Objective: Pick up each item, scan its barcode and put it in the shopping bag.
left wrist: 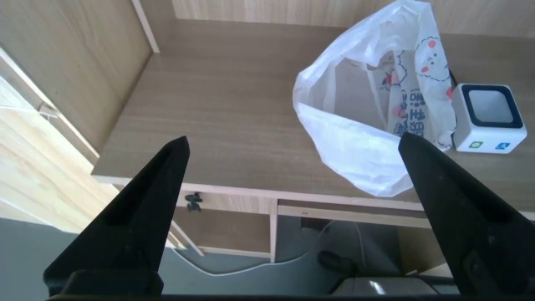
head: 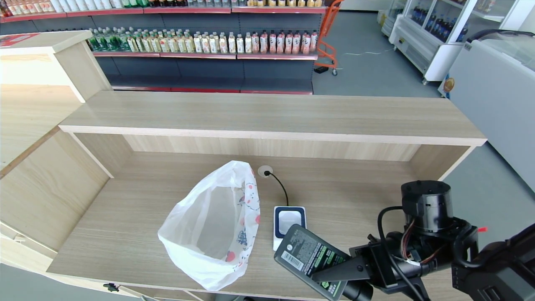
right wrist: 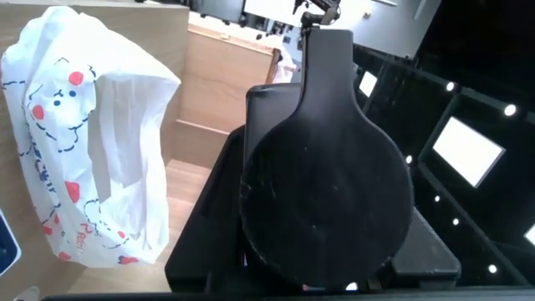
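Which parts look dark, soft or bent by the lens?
Head view: side walls of the counter splay outward, probably distortion; the grey packet shows a sharp barcode. Left wrist view: the left end effector is two dark, featureless silhouettes. Right wrist view: the grey packet, near the lens, is almost black.

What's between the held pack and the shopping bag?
Nothing visible. The pack, clamped in the right gripper, hangs by the scanner's near edge. The shopping bag lies open right beside the scanner, with only bare counter around it.
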{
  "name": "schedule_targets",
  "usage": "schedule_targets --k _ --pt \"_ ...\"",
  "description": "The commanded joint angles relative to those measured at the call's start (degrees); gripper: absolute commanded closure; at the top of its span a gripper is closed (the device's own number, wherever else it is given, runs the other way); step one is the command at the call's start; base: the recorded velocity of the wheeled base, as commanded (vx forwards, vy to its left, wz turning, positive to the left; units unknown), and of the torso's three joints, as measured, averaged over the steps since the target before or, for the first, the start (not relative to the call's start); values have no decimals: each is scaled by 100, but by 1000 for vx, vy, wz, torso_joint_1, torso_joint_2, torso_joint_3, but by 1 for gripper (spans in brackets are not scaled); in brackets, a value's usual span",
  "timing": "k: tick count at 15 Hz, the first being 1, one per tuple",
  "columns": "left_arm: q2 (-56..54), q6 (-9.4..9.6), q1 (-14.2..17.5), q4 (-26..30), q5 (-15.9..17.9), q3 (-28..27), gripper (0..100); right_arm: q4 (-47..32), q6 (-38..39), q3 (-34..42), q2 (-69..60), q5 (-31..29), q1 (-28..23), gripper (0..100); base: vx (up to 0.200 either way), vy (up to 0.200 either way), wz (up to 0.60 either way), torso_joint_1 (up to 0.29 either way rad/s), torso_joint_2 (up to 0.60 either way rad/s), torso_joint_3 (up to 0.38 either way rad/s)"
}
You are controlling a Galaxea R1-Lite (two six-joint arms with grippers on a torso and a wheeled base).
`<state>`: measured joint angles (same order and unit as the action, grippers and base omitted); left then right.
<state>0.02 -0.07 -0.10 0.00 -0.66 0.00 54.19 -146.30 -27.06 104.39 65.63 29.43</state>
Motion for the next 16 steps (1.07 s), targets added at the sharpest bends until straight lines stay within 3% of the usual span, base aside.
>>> schedule_targets --k 1,9,11,12,14,16 --pt "-2 -1 1 0 -4 0 0 4 -4 43 -59 2 19 100 0 0 0 0 0 0" --pt "-2 -1 1 0 -4 0 0 -66 225 34 -200 -7 37 100 0 0 0 0 0 0" --pt "-2 -1 1 0 -4 0 0 -110 1728 -168 -692 -51 -16 100 0 0 0 0 0 0" --pt "-2 -1 1 0 -4 0 0 -163 3222 -326 -1360 -464 -209 100 0 0 0 0 0 0" --pt "-2 -1 1 0 -4 0 0 -163 4936 -361 -2458 -1967 -930 100 0 0 0 0 0 0" --pt "-2 -1 1 0 -4 0 0 -664 5964 34 -3082 -2143 -1774 100 0 0 0 0 0 0"
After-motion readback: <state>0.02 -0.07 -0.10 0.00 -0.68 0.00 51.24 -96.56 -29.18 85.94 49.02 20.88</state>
